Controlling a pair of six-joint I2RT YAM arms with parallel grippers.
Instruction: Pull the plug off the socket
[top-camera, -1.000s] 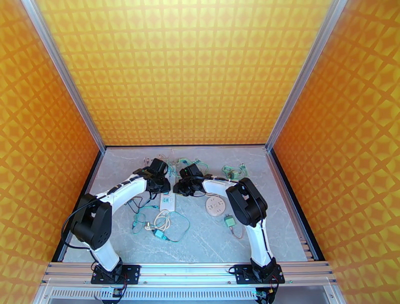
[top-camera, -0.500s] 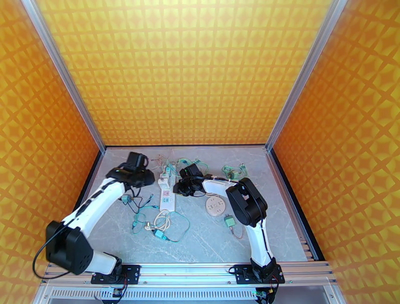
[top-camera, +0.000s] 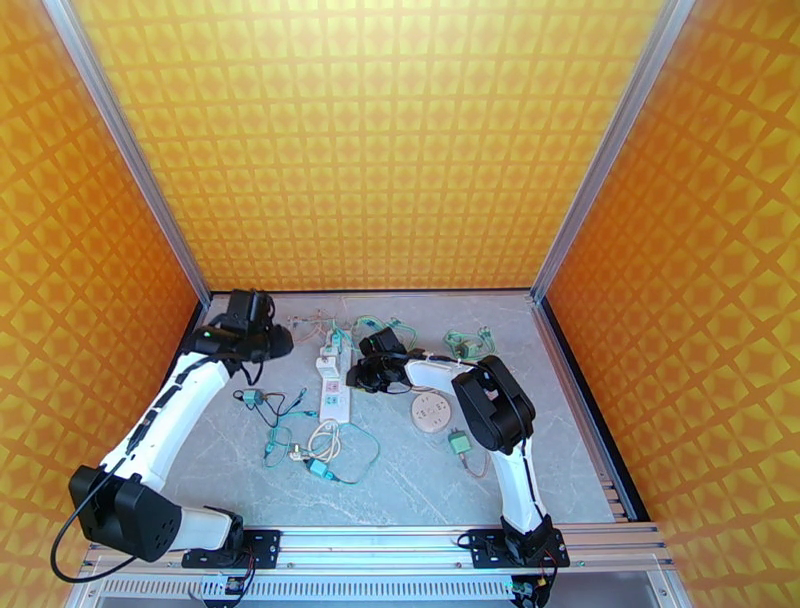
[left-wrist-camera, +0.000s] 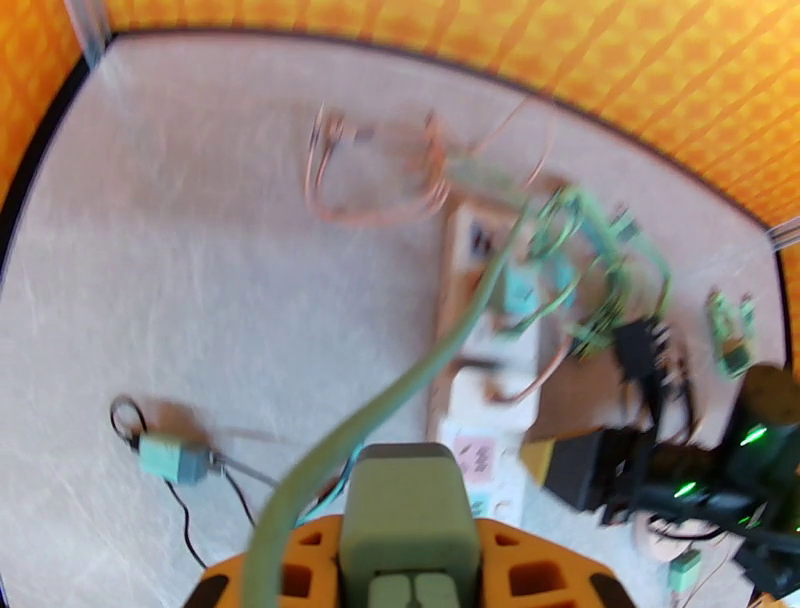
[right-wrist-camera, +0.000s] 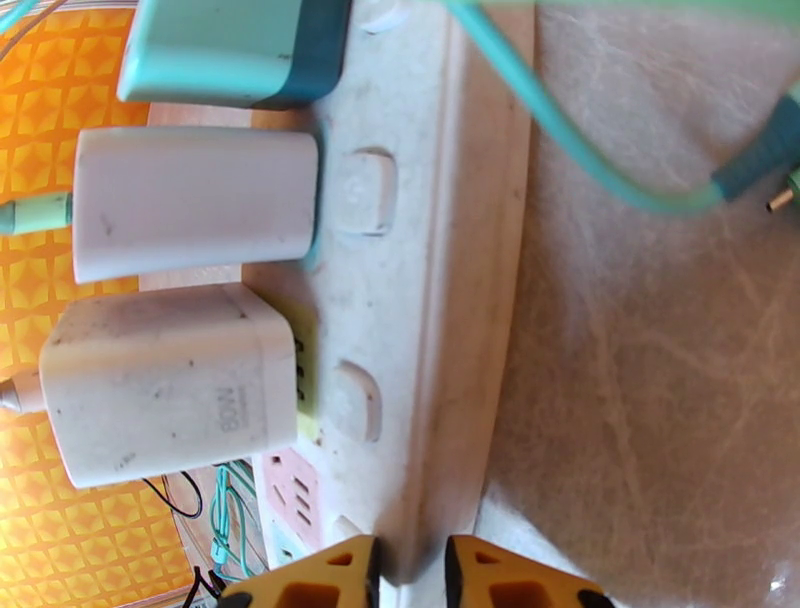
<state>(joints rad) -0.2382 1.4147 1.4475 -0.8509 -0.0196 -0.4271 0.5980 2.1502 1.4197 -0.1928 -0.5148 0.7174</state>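
Plug is clamped in the closed left gripper, held clear above the table, left of the power strip | strip's long axis is laid near-to-far | its right edge is pinched by the right gripper | setting the plug down is judged next.

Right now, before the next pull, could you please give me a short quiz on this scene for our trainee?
1. True or false: the left gripper holds a green plug.
2. What does the right gripper clamp: A the power strip, B a mug, C nothing at all?
3. In the right wrist view, how many white chargers sit plugged into that strip?
Key: 1 true; 2 A; 3 two.
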